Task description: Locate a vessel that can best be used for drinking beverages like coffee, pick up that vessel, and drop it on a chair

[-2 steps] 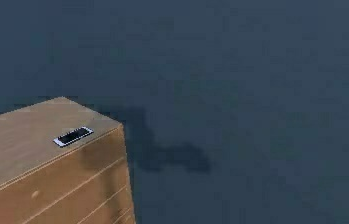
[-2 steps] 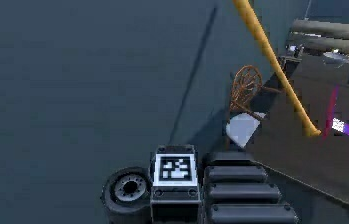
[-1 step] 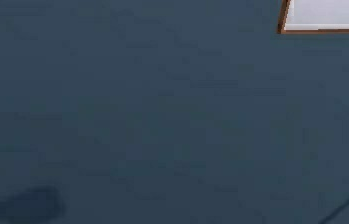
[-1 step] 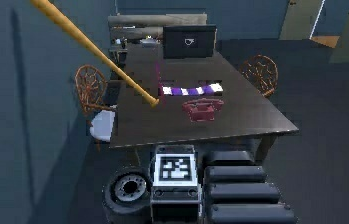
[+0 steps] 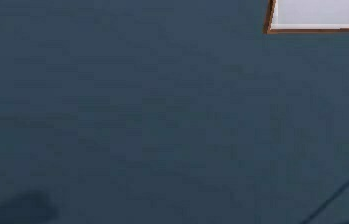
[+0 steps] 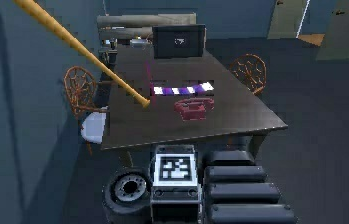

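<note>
Search step: no vessel located yet, none picked up.
Small dull-red telephone on dark rectangular desk, just beside purple-and-white striped strip. Next: look elsewhere for a mug. In the way — long yellow wooden bat slanting onto desk; spoked wooden chairs alongside. Fingers: grip state and load cannot be told.

counter is set just beyond pincer | screen is stood at far end | cloth is laid mid-counter, small object just nearer pincer | left chair, right chair are set alongside
</note>
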{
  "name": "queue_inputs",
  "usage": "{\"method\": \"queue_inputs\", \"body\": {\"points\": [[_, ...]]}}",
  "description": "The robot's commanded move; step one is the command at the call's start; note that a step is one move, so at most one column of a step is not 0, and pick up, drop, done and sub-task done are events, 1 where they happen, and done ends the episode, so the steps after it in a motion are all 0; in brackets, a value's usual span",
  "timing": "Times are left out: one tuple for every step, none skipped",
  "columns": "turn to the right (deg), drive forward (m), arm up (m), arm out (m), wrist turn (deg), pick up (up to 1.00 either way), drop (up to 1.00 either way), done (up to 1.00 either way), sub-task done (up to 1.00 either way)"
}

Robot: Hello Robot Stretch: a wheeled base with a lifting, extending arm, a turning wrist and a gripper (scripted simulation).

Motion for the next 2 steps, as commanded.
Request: {"method": "queue_inputs", "body": {"points": [[0.0, 0.00, 0.00, 0.40, 0.0, 0.00, 0.00, 0.00, 0.00], [0.0, 0.00, 0.00, 0.00, 45.0, 0.00, 0.00, 0.00, 0.00]]}}
